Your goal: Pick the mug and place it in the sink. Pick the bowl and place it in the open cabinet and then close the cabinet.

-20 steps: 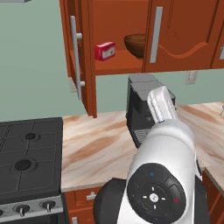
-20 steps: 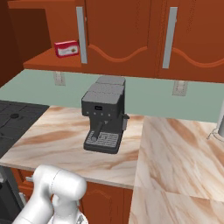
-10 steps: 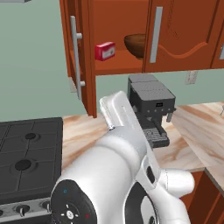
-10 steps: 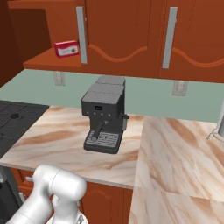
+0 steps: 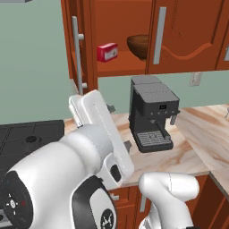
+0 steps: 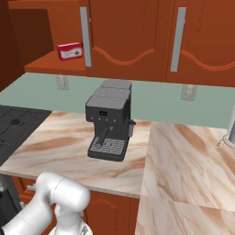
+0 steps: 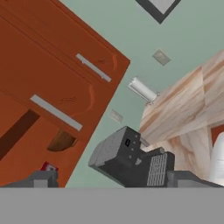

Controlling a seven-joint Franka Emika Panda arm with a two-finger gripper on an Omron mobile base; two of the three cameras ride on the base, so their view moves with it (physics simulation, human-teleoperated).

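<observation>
On the cabinet [image 5: 116, 67] shelf the bowl [image 5: 137, 46] already sits beside a red box [image 5: 107, 52], so with my tool [image 7: 111, 179] spread and empty I should swing to the open door [image 5: 80, 49] and push it flat shut

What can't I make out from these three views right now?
- Bowl: in the left base view, its right part is hidden behind the cabinet door.
- Bowl in the hand view: partly behind the door edge.
- Red box: in the hand view, cut off by the pincer's fingertip.
</observation>
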